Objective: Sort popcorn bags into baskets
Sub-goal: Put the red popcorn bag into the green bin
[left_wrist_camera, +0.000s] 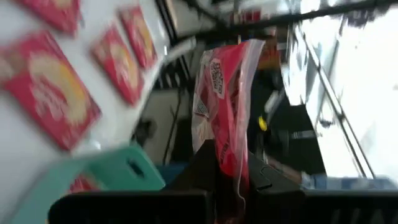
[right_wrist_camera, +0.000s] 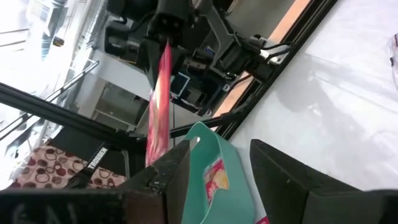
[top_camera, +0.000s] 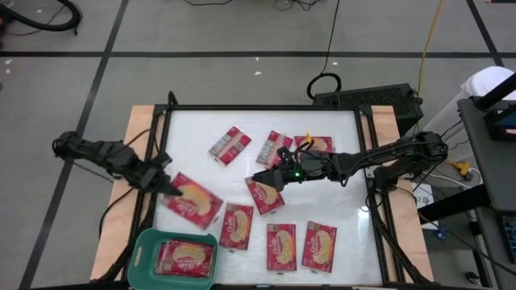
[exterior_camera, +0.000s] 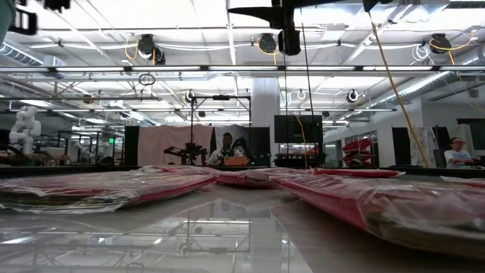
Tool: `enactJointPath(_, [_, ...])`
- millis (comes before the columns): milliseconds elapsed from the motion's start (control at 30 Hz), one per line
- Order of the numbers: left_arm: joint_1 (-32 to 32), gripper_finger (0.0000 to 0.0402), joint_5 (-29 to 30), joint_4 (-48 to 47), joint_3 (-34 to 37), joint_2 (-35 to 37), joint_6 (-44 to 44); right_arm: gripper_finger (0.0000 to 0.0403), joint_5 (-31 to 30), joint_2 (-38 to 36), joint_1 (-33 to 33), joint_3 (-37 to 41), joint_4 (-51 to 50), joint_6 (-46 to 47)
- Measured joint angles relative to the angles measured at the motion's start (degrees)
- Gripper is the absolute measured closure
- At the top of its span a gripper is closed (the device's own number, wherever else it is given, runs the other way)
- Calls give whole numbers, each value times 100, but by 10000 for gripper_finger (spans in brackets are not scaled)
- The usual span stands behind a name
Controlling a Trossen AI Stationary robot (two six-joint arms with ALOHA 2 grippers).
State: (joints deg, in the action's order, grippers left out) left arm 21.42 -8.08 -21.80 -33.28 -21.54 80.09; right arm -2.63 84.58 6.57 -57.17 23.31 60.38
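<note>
High view: flat glossy red popcorn bag (top_camera: 193,200) beside rounded teal basket (top_camera: 145,251).

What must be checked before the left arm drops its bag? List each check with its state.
1. Left hand shut on held bag: ok.
2. Held bag hanging off the table: ok, judging by the wrist views.
3. Held bag above the basket: not ok, it is beside it.
4. Basket has room: ok, even with more than one lying bag in it.
5. Right hand open and away from the basket: ok.
</note>
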Motion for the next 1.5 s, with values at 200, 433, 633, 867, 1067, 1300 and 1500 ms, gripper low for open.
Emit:
enactJointPath(200, [1393, 383, 698, 82, 0, -290, 357, 242, -11, 0, 28, 0, -2, 61])
enactJointPath(433, [3020, 383, 2239, 105, 0, -994, 1256, 244, -28, 0, 78, 0, 0, 63])
enactJointPath(633, [4250, 380, 3416, 112, 0, -1750, 2723, 245, 130, 0, 103, 0, -1, 38])
enactJointPath(867, [5103, 378, 4359, 287, 0, -2564, 3965, 245, 442, 0, 105, 0, -2, 39])
enactJointPath(1067, [5345, 377, 4363, 498, 0, -3278, 4615, 245, 429, 0, 105, 0, -2, 8])
enactJointPath(1300, [5322, 376, 4351, 542, 0, -3689, 4754, 245, 424, 0, 105, 0, -2, 2])
enactJointPath(1500, [5291, 371, 4262, 511, 0, -3734, 4725, 245, 421, 0, 105, 0, -1, 2])
